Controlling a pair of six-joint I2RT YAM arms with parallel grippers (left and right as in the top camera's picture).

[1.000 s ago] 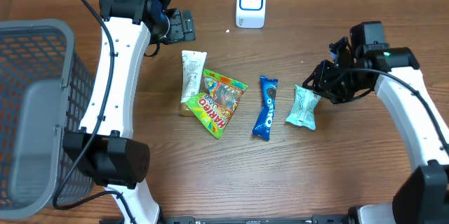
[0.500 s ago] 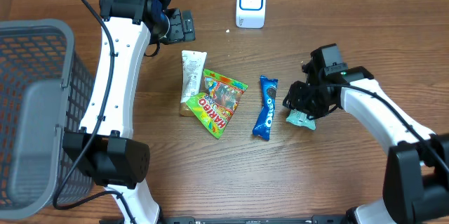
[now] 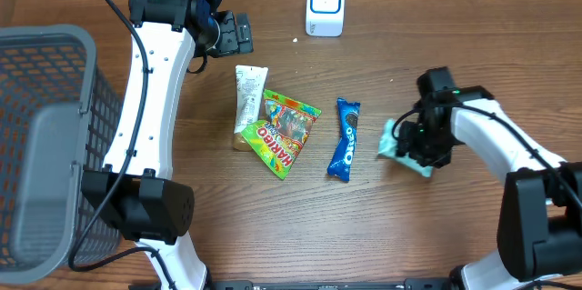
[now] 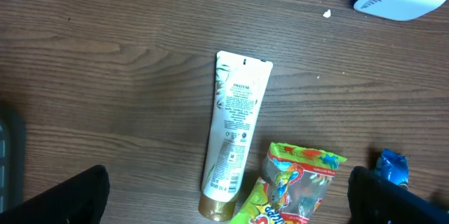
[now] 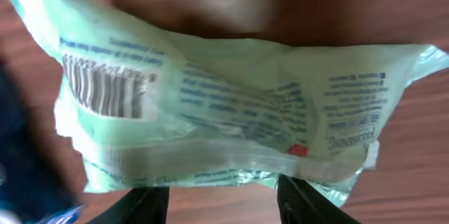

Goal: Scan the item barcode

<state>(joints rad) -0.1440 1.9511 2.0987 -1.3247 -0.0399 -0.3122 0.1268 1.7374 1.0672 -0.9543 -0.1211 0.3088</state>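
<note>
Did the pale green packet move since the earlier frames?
Yes. The pale green packet has slid a little to the right in the overhead view, away from the blue Oreo pack, which has stayed put.

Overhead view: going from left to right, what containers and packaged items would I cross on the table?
grey plastic basket → white Pantene tube → green-and-yellow Haribo bag → blue Oreo pack → pale green plastic packet
</note>
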